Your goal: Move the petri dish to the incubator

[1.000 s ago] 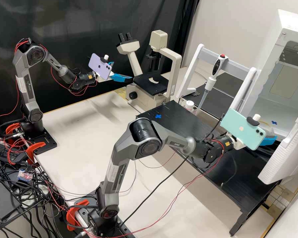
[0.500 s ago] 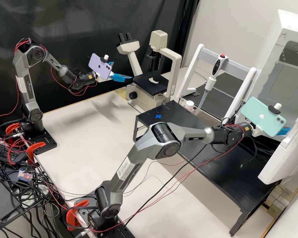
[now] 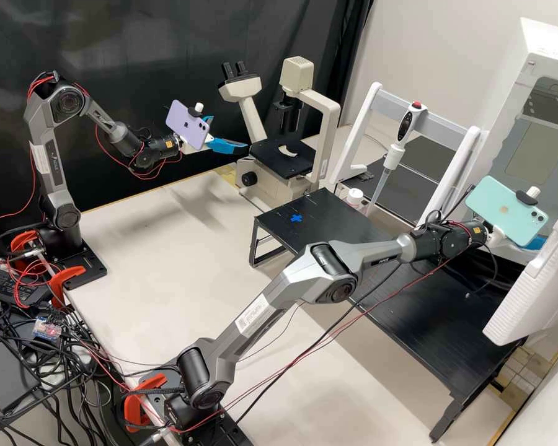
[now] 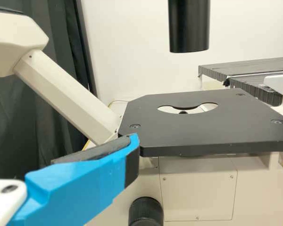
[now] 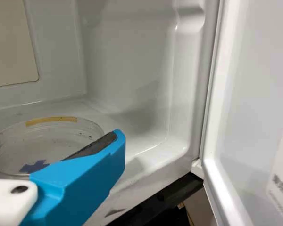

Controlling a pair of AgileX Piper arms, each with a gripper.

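Well, the petri dish [image 5: 73, 136] is inside the white incubator [image 3: 495, 133], held by the right gripper [image 3: 535, 243], with a blue cross [image 5: 34, 165] showing through it and a yellow strip [image 5: 52, 120] along its rim. Outside, near the microscope [image 3: 332, 118], hangs the left gripper [image 3: 230, 132], its 2 fingers apart.

The clear, round petri dish [image 5: 61, 141], yellow-taped along its rim, is roughly level inside the open, white incubator [image 5: 127, 56].

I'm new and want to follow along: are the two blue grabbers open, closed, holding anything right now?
Left gripper: open, holding nothing.
Right gripper: closed on the petri dish, inside the incubator.
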